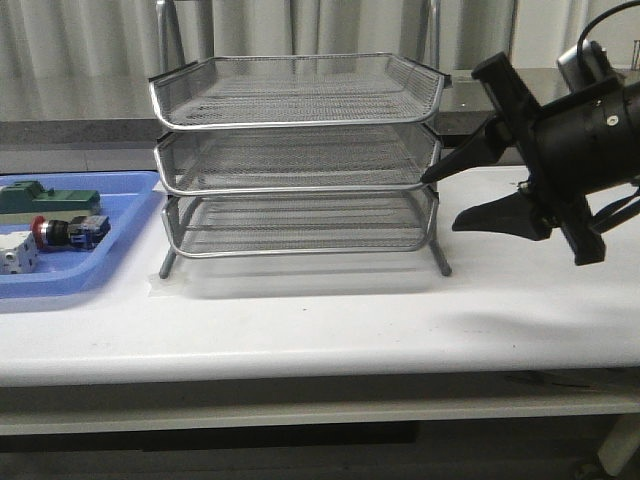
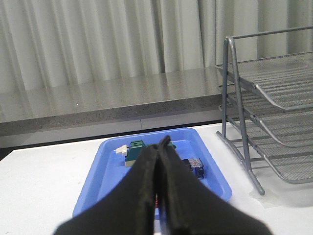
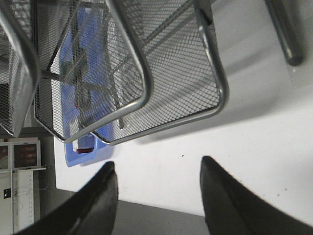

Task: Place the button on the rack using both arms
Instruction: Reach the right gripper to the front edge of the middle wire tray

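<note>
The button (image 1: 68, 231) lies on its side in a blue tray (image 1: 128, 208) at the left, red head to the left and blue block to the right. The silver three-tier rack (image 1: 300, 160) stands mid-table. My right gripper (image 1: 440, 203) is open beside the rack's right end, its upper fingertip at the middle tier's corner. In the right wrist view its fingers (image 3: 110, 176) spread wide over bare table below the rack's mesh (image 3: 146, 73). My left gripper (image 2: 164, 143) is shut and empty above the tray (image 2: 110, 166). It hides most of the button, whose blue block (image 2: 195, 167) shows.
A green flat component (image 1: 45, 198) and a white block (image 1: 15, 256) share the blue tray with the button. The green part (image 2: 134, 149) also shows past the left fingers. The rack's legs (image 2: 242, 142) stand right of the tray. A grey ledge and curtain run behind the table.
</note>
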### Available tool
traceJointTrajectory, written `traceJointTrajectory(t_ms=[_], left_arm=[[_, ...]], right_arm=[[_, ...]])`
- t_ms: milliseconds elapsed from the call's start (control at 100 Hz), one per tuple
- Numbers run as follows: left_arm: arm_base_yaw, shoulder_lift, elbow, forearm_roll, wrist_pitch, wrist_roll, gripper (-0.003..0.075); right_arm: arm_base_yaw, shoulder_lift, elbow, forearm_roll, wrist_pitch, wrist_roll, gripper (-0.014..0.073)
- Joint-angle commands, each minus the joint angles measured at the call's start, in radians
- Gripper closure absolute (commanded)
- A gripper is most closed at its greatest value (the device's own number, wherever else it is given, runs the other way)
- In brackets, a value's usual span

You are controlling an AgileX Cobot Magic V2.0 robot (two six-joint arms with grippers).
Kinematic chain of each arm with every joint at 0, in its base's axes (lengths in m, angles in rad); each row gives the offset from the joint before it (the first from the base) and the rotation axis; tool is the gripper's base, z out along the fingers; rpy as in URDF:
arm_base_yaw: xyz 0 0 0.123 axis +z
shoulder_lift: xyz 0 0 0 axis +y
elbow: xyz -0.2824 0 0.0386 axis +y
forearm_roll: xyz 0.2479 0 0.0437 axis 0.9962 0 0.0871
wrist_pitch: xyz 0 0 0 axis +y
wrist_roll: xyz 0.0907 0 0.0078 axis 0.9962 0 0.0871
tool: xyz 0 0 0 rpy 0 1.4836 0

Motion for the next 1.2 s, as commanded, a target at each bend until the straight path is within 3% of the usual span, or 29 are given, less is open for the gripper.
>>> traceJointTrajectory(t_ms=[0, 930, 1190], left_arm=[[0.002, -0.033, 0.054, -0.002, -0.076, -0.012, 0.0741], [0.002, -0.033, 0.054, -0.002, -0.076, -0.012, 0.0741], [0.002, -0.033, 0.054, -0.002, -0.076, -0.012, 0.0741]], right_arm=[[0.005, 0.007, -0.059, 0.145, 0.103, -0.020, 0.0193], [0.026, 0.167, -0.270, 0.145, 0.137, -0.005, 0.0196], [0.026, 0.167, -0.270, 0.145, 0.145, -0.005, 0.0385]])
